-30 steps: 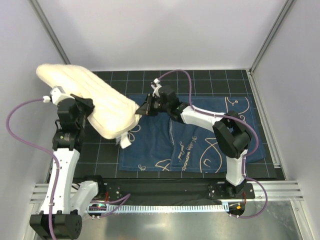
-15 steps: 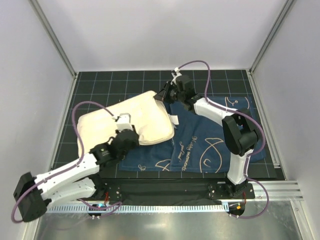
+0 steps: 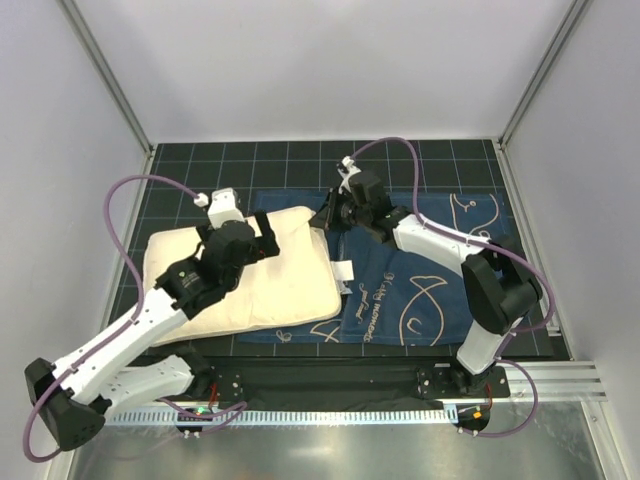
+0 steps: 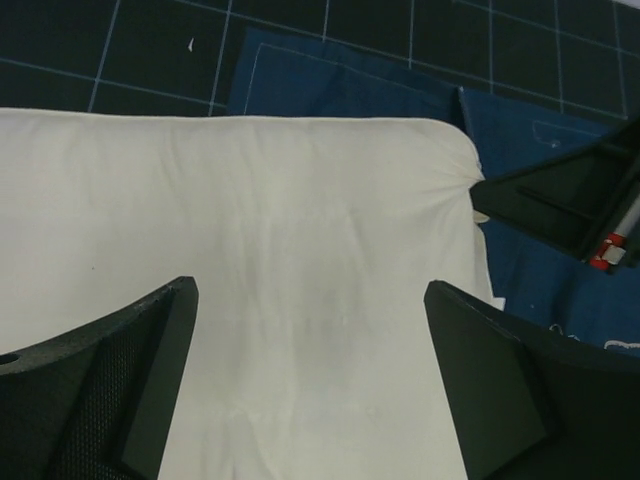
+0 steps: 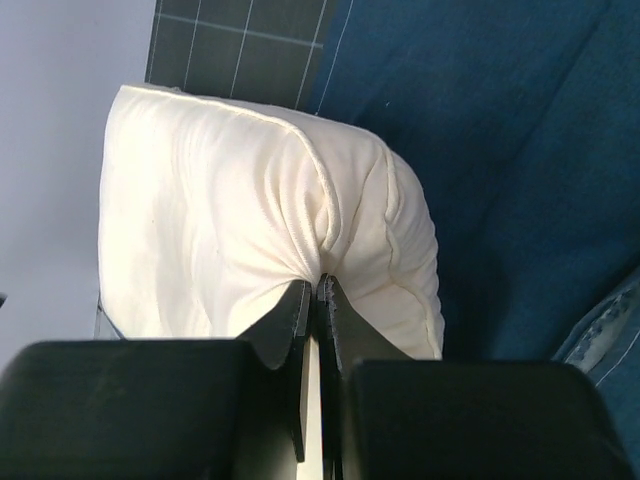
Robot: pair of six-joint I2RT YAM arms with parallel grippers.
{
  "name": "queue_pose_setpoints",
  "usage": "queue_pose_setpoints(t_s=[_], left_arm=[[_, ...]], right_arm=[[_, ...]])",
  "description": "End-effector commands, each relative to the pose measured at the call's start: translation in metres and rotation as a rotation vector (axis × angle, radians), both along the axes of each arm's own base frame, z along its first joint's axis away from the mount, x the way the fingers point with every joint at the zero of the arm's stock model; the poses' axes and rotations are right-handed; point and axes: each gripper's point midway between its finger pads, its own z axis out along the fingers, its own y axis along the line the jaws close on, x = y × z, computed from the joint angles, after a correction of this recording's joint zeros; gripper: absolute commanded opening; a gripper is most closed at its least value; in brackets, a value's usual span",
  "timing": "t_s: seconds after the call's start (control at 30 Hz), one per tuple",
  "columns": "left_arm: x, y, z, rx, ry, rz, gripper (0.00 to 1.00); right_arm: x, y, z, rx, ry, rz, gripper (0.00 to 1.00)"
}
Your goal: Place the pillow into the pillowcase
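The pillow lies on the table's left half, overlapping the pillowcase — staged, not inserted. The right gripper pinches its far corner, the left gripper hovers agape; next, the case's mouth likely needs opening.

The pillow is covered in matt cream cloth, softly creased. The pillowcase is seen as matt navy fabric. The right gripper is finished in matt black plastic. The table mat is dull.

left pincer: jaws wide apart, angled down | right pincer: arm stretched forward, clamped on pillow corner
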Motion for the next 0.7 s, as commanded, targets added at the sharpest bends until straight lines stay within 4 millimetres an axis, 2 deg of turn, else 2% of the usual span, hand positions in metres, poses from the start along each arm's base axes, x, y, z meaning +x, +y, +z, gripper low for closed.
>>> queue_pose_setpoints(t_s=[0.0, 0.17, 0.2, 0.23, 0.33, 0.37, 0.4, 0.47, 0.5, 0.67], left_arm=[[-0.006, -0.013, -0.037, 0.037, 0.164, -0.139, 1.00], [-0.015, -0.062, -0.055, 0.000, 0.284, -0.370, 1.00], [-0.017, -0.069, -0.058, -0.008, 0.301, -0.399, 1.00], [-0.020, -0.076, -0.063, -0.019, 0.325, -0.439, 1.00], [-0.025, -0.086, -0.067, -0.043, 0.338, -0.485, 1.00], [-0.026, -0.088, -0.068, -0.041, 0.341, -0.490, 1.00], [-0.027, -0.087, -0.071, -0.035, 0.349, -0.490, 1.00], [-0.027, -0.087, -0.080, -0.019, 0.376, -0.484, 1.00], [-0.028, -0.087, -0.084, -0.015, 0.389, -0.483, 1.00], [-0.025, -0.093, -0.100, 0.031, 0.424, -0.474, 1.00]], right_arm=[[-0.013, 0.012, 0.046, 0.049, -0.115, 0.030, 0.04], [-0.030, 0.024, 0.044, 0.006, -0.113, 0.083, 0.05], [-0.028, 0.023, 0.043, -0.006, -0.119, 0.079, 0.07], [-0.032, 0.018, 0.034, -0.044, -0.085, 0.075, 0.09], [-0.026, 0.001, 0.029, -0.119, -0.102, 0.016, 0.44], [-0.028, -0.008, 0.027, -0.153, -0.093, 0.004, 0.60], [-0.025, -0.016, 0.026, -0.183, -0.094, -0.030, 0.65], [-0.029, -0.030, 0.021, -0.230, -0.074, -0.055, 0.67], [-0.029, -0.037, 0.027, -0.242, -0.087, -0.072, 0.67], [-0.036, -0.072, 0.014, -0.369, -0.082, -0.143, 0.64]])
